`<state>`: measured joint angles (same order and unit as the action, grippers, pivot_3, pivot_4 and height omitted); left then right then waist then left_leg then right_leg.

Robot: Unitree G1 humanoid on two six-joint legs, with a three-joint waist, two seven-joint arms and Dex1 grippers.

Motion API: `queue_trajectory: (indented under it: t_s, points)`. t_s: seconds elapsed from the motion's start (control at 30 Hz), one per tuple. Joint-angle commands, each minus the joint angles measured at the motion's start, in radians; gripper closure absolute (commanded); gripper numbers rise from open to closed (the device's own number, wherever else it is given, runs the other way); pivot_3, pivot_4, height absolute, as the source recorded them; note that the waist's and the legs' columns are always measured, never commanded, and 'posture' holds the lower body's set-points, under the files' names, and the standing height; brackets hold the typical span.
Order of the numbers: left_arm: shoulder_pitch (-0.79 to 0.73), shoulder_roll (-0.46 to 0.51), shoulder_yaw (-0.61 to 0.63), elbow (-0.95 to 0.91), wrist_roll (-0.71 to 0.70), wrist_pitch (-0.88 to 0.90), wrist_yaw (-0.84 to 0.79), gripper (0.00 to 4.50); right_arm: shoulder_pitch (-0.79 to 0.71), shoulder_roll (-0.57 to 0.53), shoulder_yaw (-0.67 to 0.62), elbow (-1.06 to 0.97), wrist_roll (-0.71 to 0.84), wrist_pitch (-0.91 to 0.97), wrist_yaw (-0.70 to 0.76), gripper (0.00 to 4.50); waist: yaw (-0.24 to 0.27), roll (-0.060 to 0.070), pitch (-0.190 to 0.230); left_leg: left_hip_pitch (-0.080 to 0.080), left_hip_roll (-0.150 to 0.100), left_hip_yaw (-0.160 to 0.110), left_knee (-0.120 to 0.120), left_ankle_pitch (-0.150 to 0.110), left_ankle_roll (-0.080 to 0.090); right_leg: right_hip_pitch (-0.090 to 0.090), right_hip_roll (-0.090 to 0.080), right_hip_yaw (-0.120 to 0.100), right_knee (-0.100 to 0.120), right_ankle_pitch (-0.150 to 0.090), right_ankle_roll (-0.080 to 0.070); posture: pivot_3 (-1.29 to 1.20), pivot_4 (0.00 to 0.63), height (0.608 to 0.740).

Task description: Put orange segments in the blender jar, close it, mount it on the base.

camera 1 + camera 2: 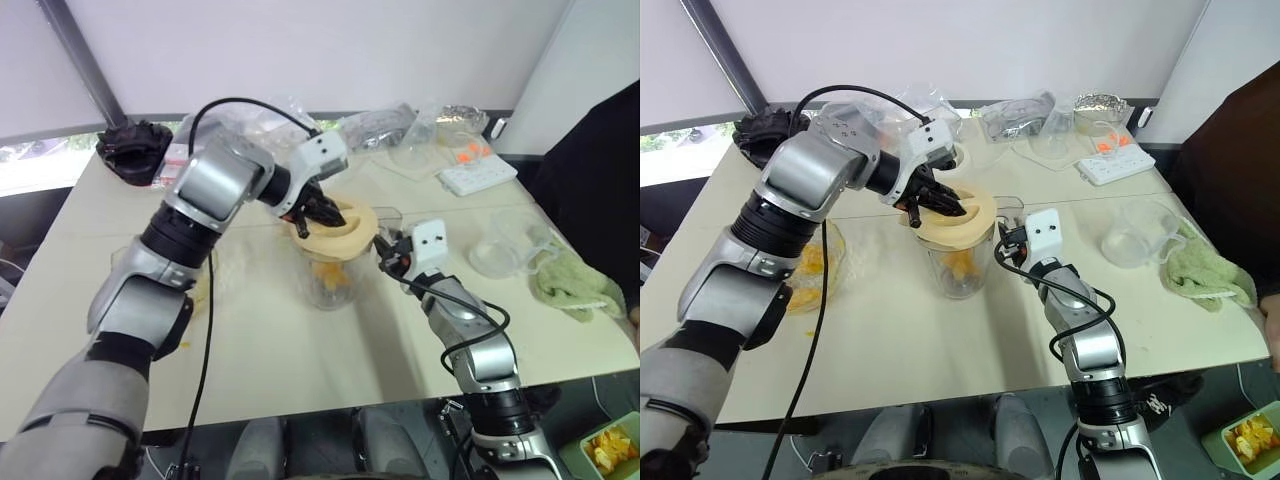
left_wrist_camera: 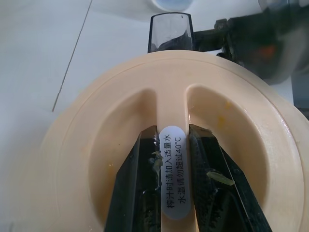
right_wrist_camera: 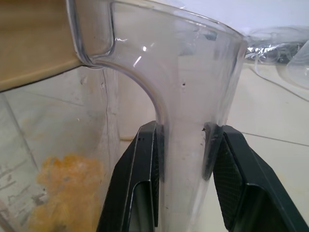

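Lid-seating stage, described relative to the blender jar point(image 1: 958, 262), which stands near the middle of the worktop point(image 1: 940, 350). Orange segments point(image 1: 962, 266) lie in the jar's lower part. The left gripper point(image 1: 938, 203) is closed on the central ridge of the cream lid point(image 1: 958, 224), which sits tilted on the jar's rim and looks not fully seated. The right gripper point(image 3: 183, 145), on the side away from the lid's raised edge, clamps the jar's handle point(image 3: 186, 111). Risk: twisting or pressing a skewed lid may jam it, or tip the jar if the handle slips between the fingers.
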<state>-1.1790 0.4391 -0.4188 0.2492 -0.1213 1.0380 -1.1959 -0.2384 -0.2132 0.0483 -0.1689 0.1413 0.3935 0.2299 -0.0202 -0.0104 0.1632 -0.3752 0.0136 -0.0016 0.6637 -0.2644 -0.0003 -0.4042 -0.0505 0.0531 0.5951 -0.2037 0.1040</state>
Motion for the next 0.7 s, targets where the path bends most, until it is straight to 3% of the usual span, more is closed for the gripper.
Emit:
queue_trajectory:
  t_s: [0.03,0.27,0.3,0.43,0.5,0.7]
  points:
    - [0.055,0.035,-0.047,0.148,0.119,0.075,0.187,4.26,-0.014,-0.015,-0.006,-0.060,-0.016,-0.076,0.020,3.56,0.000,0.000,0.000,0.000,0.000,0.000,0.000,0.000,0.000,0.000,0.000,0.000,0.000,0.000,0.000,0.00,0.150,0.740]
    - [0.051,0.033,0.004,0.174,0.118,-0.003,0.205,4.26,-0.022,-0.015,0.000,-0.045,-0.018,-0.086,0.024,3.56,0.003,0.000,0.000,-0.001,0.000,-0.001,-0.002,0.000,0.000,-0.001,0.000,-0.001,0.000,0.000,0.000,0.00,0.150,0.740]
    - [0.053,0.036,0.010,0.168,0.115,-0.016,0.199,3.21,-0.023,-0.015,0.001,-0.043,-0.018,-0.087,0.026,3.56,0.002,0.000,0.000,-0.001,0.000,-0.002,-0.002,0.000,0.000,-0.001,0.000,-0.001,0.000,0.000,0.000,0.00,0.150,0.740]
    - [0.056,0.031,0.058,0.158,0.087,-0.137,0.228,1.31,-0.021,-0.017,0.002,-0.036,-0.017,-0.094,0.029,3.56,0.003,0.001,0.000,-0.002,0.000,-0.002,-0.002,0.000,0.000,-0.002,-0.001,-0.001,-0.001,0.000,0.001,0.00,0.150,0.740]
    - [0.037,0.019,0.109,0.169,0.046,-0.164,0.222,0.08,-0.018,-0.018,0.003,-0.033,-0.017,-0.097,0.031,3.56,0.004,0.001,0.000,-0.007,-0.001,-0.002,-0.003,0.000,0.000,-0.003,-0.002,-0.001,0.000,-0.001,0.001,0.00,0.150,0.740]
    - [-0.002,-0.002,0.236,0.173,-0.063,-0.175,0.199,0.02,-0.003,-0.016,0.007,-0.026,-0.015,-0.105,0.031,3.56,0.006,0.001,0.001,-0.024,-0.005,0.000,-0.002,0.000,0.001,-0.019,0.001,-0.001,0.002,0.002,-0.001,0.00,0.150,0.740]
